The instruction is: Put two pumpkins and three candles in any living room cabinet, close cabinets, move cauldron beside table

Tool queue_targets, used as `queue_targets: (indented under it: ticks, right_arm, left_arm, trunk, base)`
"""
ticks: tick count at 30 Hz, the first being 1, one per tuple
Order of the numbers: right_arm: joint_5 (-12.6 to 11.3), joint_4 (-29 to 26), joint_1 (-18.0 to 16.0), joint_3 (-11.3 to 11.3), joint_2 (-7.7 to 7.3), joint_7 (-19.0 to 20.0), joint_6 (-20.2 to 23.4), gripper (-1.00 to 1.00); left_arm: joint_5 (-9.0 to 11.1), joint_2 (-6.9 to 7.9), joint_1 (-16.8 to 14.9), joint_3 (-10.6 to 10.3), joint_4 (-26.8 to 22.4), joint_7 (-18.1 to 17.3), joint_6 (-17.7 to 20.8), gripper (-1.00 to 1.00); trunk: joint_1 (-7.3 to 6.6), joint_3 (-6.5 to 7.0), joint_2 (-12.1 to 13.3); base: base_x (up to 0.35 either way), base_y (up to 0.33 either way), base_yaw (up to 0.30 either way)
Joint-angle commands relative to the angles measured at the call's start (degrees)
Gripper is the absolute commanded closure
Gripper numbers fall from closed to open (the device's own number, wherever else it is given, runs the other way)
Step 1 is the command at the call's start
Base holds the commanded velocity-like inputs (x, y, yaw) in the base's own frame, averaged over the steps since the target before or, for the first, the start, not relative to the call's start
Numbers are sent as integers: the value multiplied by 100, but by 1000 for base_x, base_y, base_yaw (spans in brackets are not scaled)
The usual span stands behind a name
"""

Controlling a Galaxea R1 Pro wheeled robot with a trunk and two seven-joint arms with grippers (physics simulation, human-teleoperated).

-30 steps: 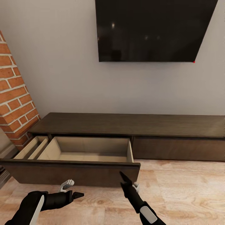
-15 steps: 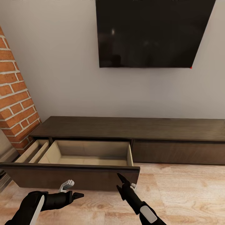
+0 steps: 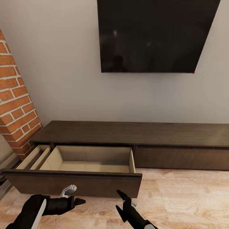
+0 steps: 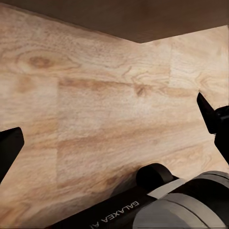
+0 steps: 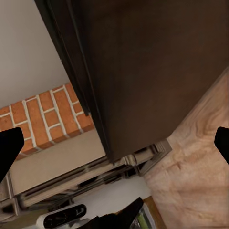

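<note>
right pincer [image 3: 119, 200] dropped lower, back from pulled-out cabinet [image 3: 73, 183] drawer, fingers spread, left pincer [image 3: 76, 197] low over floor [image 3: 184, 197], likewise spread

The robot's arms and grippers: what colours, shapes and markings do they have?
Both arms are matte black with white-grey panels. The left gripper and right gripper have thin, pointed black fingers. A white curved part sits beside the left wrist. The left wrist view shows white "GALAXEA" lettering on a black link, beside grey cylindrical joints.
</note>
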Motion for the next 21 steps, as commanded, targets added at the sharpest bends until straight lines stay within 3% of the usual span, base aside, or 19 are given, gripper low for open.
queue_targets:
  ticks: [1, 5, 15, 21]
  right_arm:
    - [1, 1, 7, -1, 0, 2, 0, -100]
    - [2, 4, 73, 1, -86, -2, 12, -100]
    - [-7, 13, 86, -34, -292, -9, 37, -100]
    - [1, 13, 86, -109, -388, -42, 31, -100]
  left_arm:
    - [-10, 4, 0, -32, 1, 1, 0, -100]
    - [-32, 10, 0, -169, 4, 5, 5, -100]
    - [-63, -6, 0, -197, 5, 14, 0, -100]
    - [-256, -21, 0, -192, 5, 13, -3, -100]
  trunk:
    - [-23, 18, 42]
    - [-110, 90, 202]
    - [-330, 270, 603]
    - [-462, 378, 844]
  base:
    - [0, 0, 0]
    - [0, 0, 0]
    - [0, 0, 0]
    - [0, 0, 0]
